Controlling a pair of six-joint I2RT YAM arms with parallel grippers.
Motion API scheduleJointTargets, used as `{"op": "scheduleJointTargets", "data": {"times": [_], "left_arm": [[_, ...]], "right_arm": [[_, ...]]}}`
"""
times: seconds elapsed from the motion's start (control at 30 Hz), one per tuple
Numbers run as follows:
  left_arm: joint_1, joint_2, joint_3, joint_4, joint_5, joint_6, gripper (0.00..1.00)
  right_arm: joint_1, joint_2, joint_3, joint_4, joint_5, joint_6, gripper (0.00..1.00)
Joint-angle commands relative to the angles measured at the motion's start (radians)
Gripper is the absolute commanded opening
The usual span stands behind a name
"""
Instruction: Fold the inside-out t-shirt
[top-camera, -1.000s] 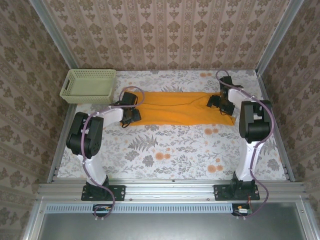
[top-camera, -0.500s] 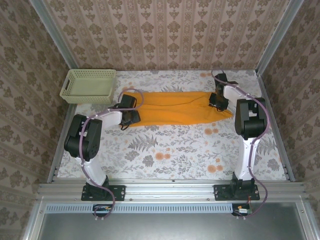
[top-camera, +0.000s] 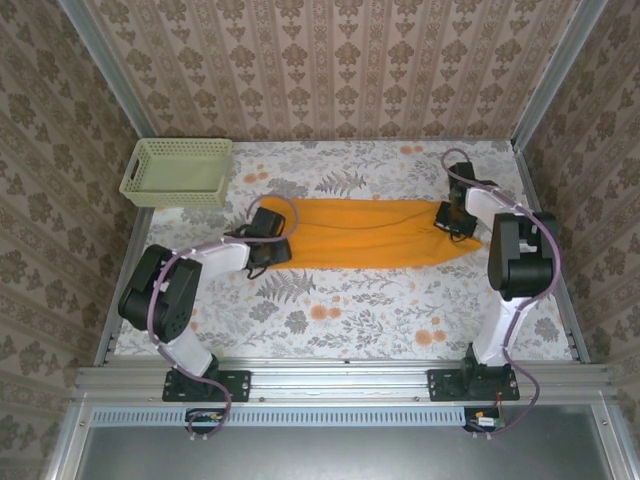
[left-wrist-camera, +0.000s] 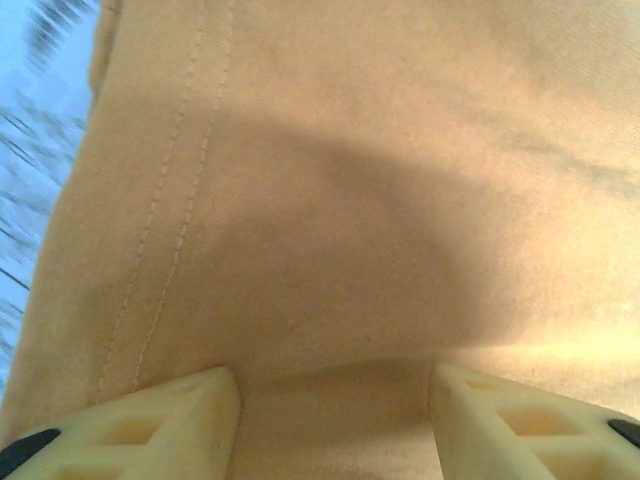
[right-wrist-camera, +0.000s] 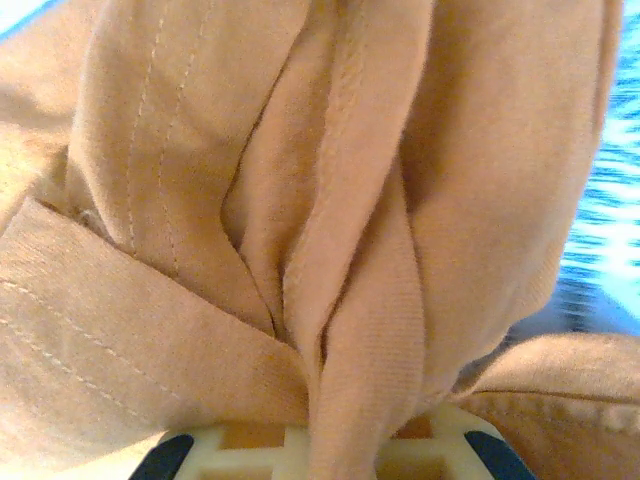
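The inside-out t-shirt (top-camera: 360, 232) lies as a long plain orange band across the far half of the table. My left gripper (top-camera: 270, 242) is at its left end. In the left wrist view its two pale fingers stand apart with a thick layer of the orange cloth (left-wrist-camera: 330, 250) filling the gap between them (left-wrist-camera: 335, 400). A stitched hem runs down the left of that view. My right gripper (top-camera: 450, 220) is at the band's right end. It is shut on a bunched ridge of the cloth (right-wrist-camera: 350, 300), which rises straight out of its jaws (right-wrist-camera: 345, 440).
A pale green mesh basket (top-camera: 178, 172) stands at the far left corner, apart from the shirt. The floral table cover (top-camera: 350, 310) stretches between the shirt and the arm bases. Metal rails border both sides.
My right gripper has shut on the shirt's right end. Both grippers and the shirt have shifted toward the near edge.
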Motion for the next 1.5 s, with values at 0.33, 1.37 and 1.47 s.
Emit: {"op": "scheduleJointTargets", "data": {"times": [0.33,1.37,1.47], "left_arm": [[-0.002,-0.236,0.016,-0.244,0.047,-0.001,0.65],[0.027,0.037,-0.027,0.106,0.305,0.016,0.37],[0.015,0.045,-0.044,0.127,0.306,0.011,0.34]], "right_arm": [[-0.017,-0.117,0.058,-0.102,0.316,-0.115,0.00],[0.645,0.116,0.522,-0.288,0.137,0.065,0.00],[0.669,0.172,0.585,-0.323,0.154,0.095,0.00]]}}
